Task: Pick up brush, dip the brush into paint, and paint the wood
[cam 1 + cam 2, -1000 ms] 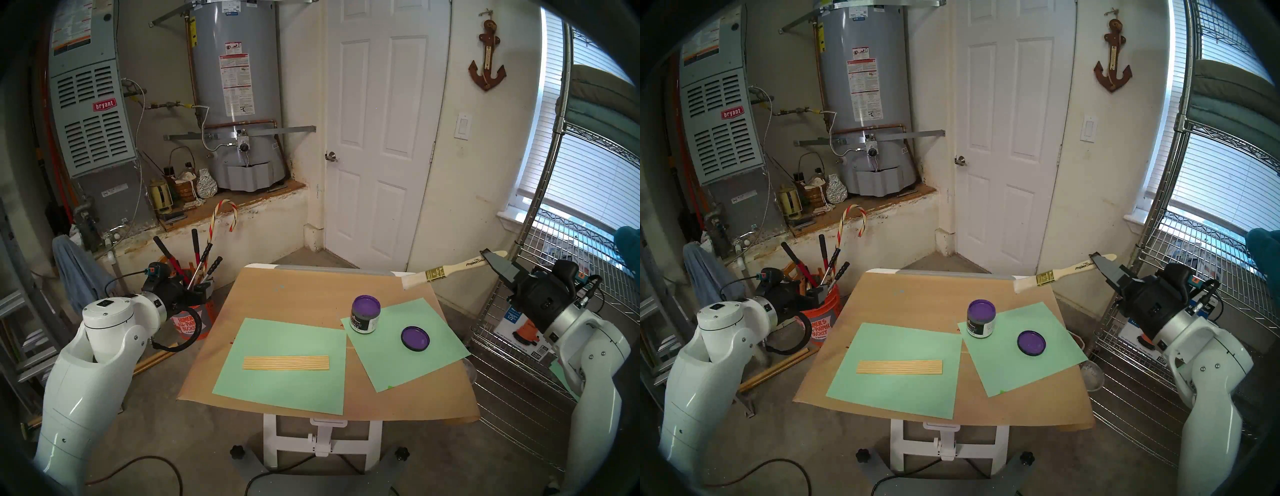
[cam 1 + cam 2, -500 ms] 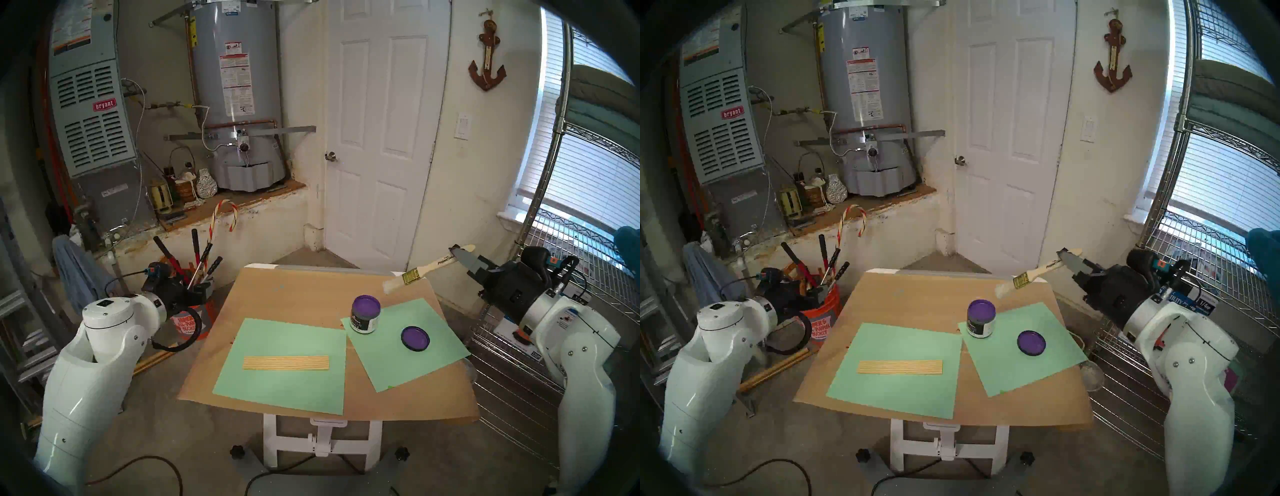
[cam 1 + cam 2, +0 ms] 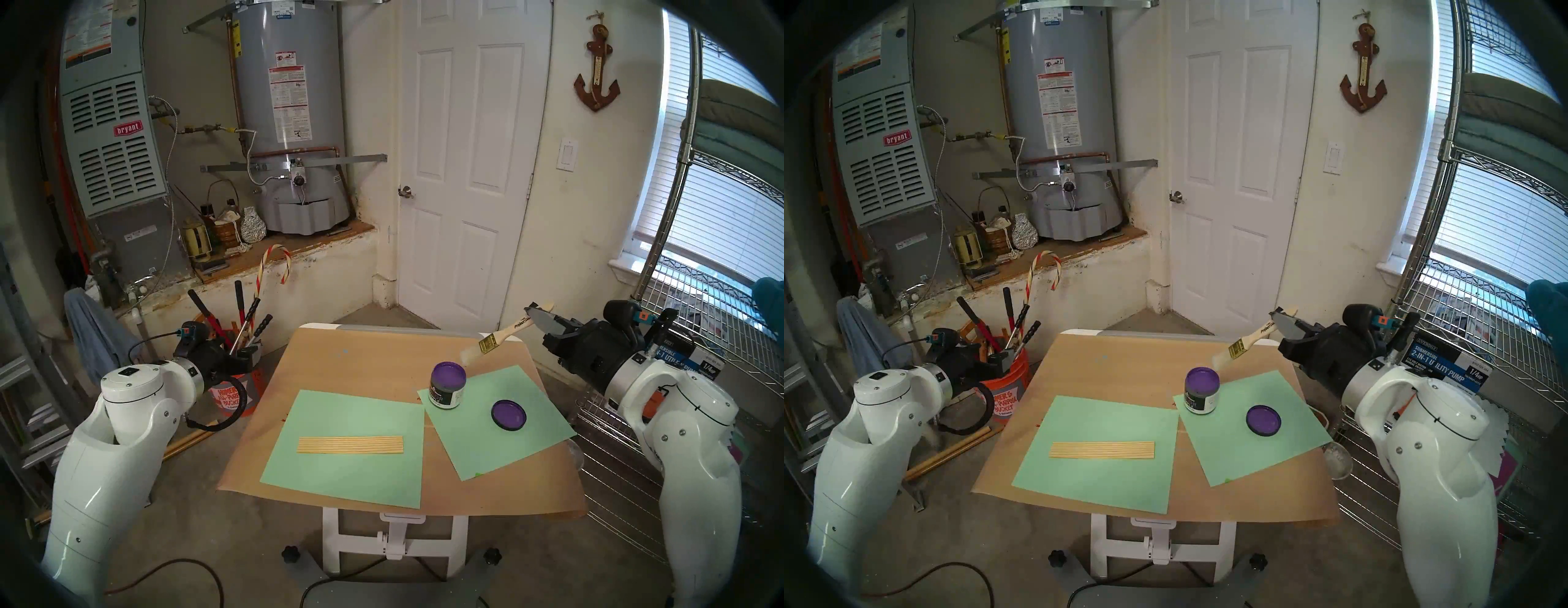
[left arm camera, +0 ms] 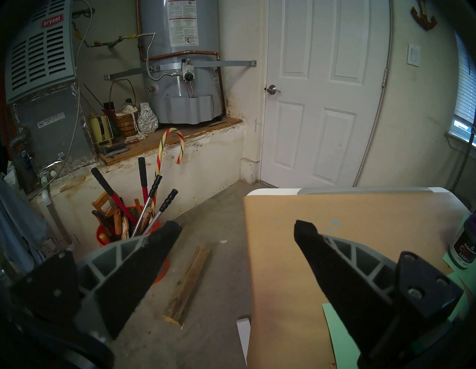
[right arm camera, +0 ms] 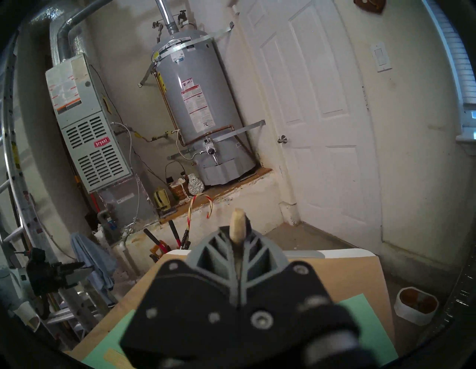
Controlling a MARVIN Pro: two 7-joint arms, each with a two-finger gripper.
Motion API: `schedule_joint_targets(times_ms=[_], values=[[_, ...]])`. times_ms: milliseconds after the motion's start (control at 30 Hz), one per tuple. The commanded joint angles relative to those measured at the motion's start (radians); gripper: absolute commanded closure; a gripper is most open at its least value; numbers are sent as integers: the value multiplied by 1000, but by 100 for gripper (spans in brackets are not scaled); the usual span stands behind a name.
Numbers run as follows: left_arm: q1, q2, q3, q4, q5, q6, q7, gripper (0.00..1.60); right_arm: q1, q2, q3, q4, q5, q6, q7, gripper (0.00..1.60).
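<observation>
The right gripper has its fingers pinched tight on the brush near the handle's end. The white bristles slant down, just above the open jar of purple paint. The left gripper is spread wide and holds nothing. The wood lies flat on green paper on the table.

Right claw swung brush toward paint.

Grey water heater beside white door; orange bucket of tools on floor; rusty anchor on wall; wire shelving at right.
</observation>
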Motion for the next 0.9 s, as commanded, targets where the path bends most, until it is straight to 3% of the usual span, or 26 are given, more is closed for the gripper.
schedule_joint_targets(times_ms=[0,133,467,600,867], values=[[-5,1,-11,-17,-2,-3,2,0,50,6,-44,-3,-52,-29,-30,160],[-5,1,-11,-17,-2,-3,2,0,76,0,-83,19,-89,-43,-61,160],[-5,1,-11,-17,-2,-3,2,0,93,-54,-92,-11,-30,-28,-79,160],[-5,1,-11,-17,-2,-3,2,0,81,-48,-86,-22,-23,-19,-86,160],[-5,1,-11,-18,-2,-3,2,0,67,-39,-138,-16,-56,-27,-104,160]])
